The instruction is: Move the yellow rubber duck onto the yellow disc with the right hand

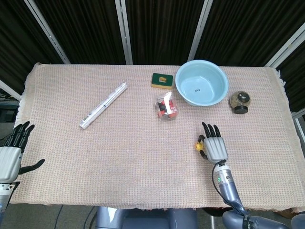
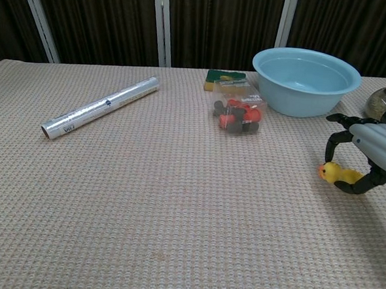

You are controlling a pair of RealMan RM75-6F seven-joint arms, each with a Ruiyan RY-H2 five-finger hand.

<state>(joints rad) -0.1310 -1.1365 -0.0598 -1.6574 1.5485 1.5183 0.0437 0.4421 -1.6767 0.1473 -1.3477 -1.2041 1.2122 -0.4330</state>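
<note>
The right hand (image 2: 369,155) sits at the right edge of the chest view, low over the bench (image 2: 162,215), with its fingers (image 2: 335,130) curled around the yellow duck (image 2: 332,173). The duck's head pokes out to the left of the palm and its body is caged between the thumb below and the fingers above, so the hand holds it. In the head view the same hand (image 1: 215,148) lies in the lower right of the frame, with only a sliver of the duck (image 1: 199,146) showing at its left side.

The yellow disc can be seen only in part in the chest view, just right of the duck's head, behind the thumb. That is the main risk: opening the fingers here could drop the duck beside the disc rather than on it.

The hold also looks loose, more a cage than a firm pinch, so the round, soft duck could slip out, roll or tip over on release. It seems to ride at, or just above, the woven cloth, and dragging could snag it.

The left hand (image 1: 12,155) rests at the lower left of the head view, fingers spread, holding nothing, well apart from the work.
</note>
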